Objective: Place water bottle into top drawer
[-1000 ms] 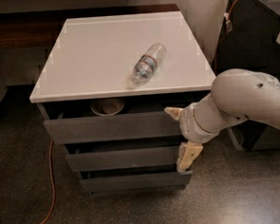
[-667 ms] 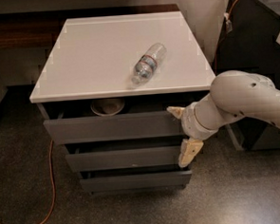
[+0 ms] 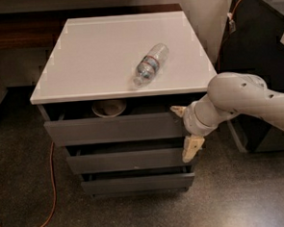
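- The water bottle [image 3: 150,64] lies on its side on the white tabletop [image 3: 90,56], right of centre and near the front edge. Its cap end points toward the front-left, and its label faces up.
- The top drawer [image 3: 114,128] sits just under the tabletop and is pulled out a little, leaving a dark gap above its flat grey front.
- A pale bowl [image 3: 109,108] shows in that gap, left of the drawer's middle.
- The tool [image 3: 185,130] is at the right end of the top drawer's front, carried by a white arm [image 3: 247,99] that comes in from the right.
- Its two fingers are spread wide apart and grip nothing. The upper finger [image 3: 177,110] is at the drawer's top edge, and the lower finger [image 3: 192,148] hangs in front of the second drawer [image 3: 125,160].
- Whether either finger touches the drawer front cannot be told.
- The bottle and the tool are well apart, one on the tabletop and the other below its edge.
- The lowest drawer [image 3: 136,183] sits beneath the second.
- An orange cable [image 3: 51,188] trails over the speckled floor [image 3: 234,201] to the cabinet's left.
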{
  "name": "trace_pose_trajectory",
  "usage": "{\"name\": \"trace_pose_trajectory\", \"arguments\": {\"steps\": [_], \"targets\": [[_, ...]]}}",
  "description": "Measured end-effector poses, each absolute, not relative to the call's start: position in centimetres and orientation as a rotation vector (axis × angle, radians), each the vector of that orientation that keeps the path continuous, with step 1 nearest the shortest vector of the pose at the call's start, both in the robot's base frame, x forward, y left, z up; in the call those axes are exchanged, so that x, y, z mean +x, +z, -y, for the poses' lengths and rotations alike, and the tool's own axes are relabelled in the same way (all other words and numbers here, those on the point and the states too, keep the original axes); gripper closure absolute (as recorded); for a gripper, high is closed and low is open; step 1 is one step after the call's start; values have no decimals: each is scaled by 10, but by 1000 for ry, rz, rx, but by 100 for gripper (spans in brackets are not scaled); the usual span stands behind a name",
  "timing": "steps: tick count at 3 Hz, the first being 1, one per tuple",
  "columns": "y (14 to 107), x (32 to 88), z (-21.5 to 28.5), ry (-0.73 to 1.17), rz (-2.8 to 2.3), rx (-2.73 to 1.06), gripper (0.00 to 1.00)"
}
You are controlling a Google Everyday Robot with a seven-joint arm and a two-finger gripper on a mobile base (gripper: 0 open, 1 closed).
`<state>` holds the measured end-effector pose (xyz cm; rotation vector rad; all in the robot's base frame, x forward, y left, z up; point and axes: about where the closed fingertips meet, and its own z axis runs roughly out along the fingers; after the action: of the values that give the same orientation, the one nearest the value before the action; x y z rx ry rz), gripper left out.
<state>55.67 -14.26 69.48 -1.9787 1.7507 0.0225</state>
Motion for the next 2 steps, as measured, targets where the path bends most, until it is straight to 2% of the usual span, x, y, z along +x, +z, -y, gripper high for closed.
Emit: {"name": "trace_pose_trajectory", "arguments": {"steps": [2], "targets": [[677, 597, 146, -33, -1715, -1978, 0]]}}
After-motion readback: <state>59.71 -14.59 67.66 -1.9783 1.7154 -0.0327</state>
